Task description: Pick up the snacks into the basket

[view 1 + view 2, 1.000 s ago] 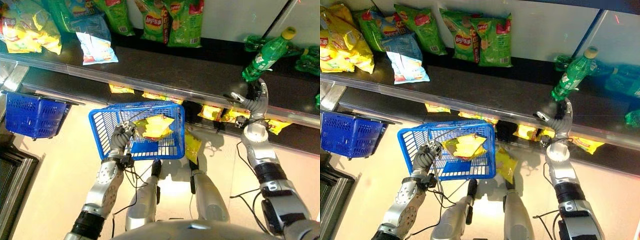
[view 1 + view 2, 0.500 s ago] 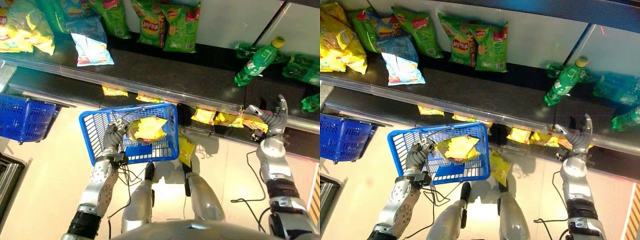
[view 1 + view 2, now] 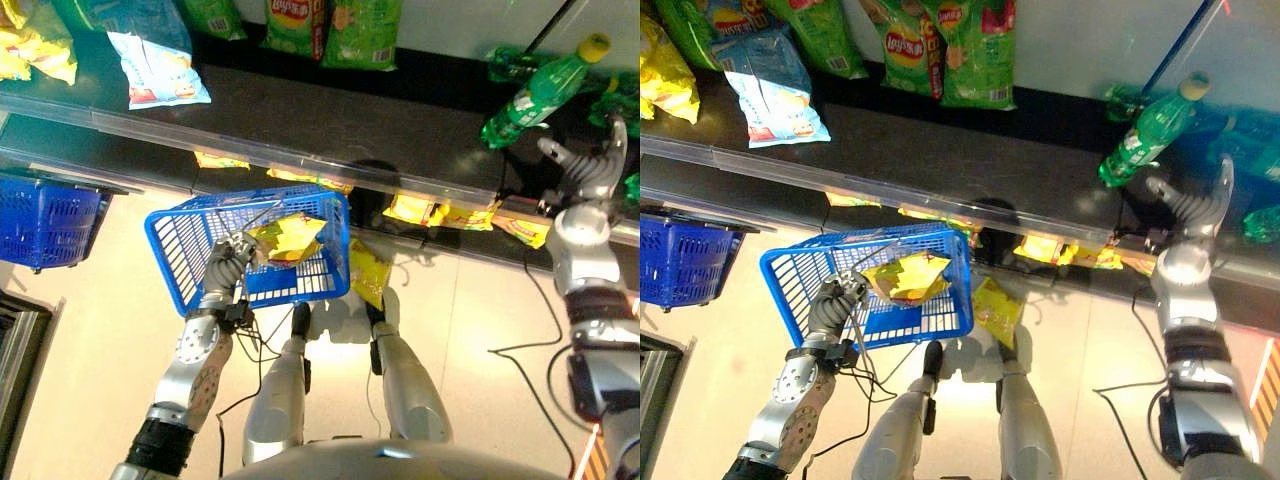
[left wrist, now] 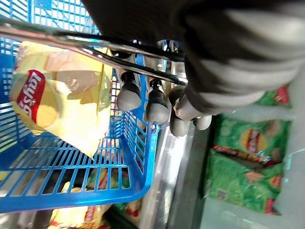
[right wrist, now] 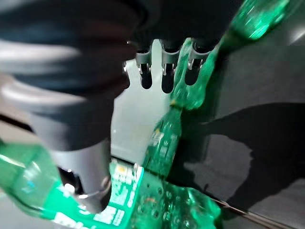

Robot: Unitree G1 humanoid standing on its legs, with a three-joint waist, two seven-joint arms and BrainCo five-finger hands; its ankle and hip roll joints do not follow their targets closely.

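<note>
While my left robot hand (image 3: 228, 264) stays curled round the wire handle (image 4: 95, 45) of the blue basket (image 3: 190, 270), a yellow snack bag (image 3: 285, 238) lies inside it – my right robot hand (image 3: 590, 170), fingers spread, is raised beside the green bottle (image 3: 540, 92) on the shelf (image 3: 330, 120)

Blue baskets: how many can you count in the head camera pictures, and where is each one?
2. One blue basket hangs from its handle in the left hand, with a yellow snack bag inside. A second blue basket sits under the shelf at the left edge, partly cut off.
</note>
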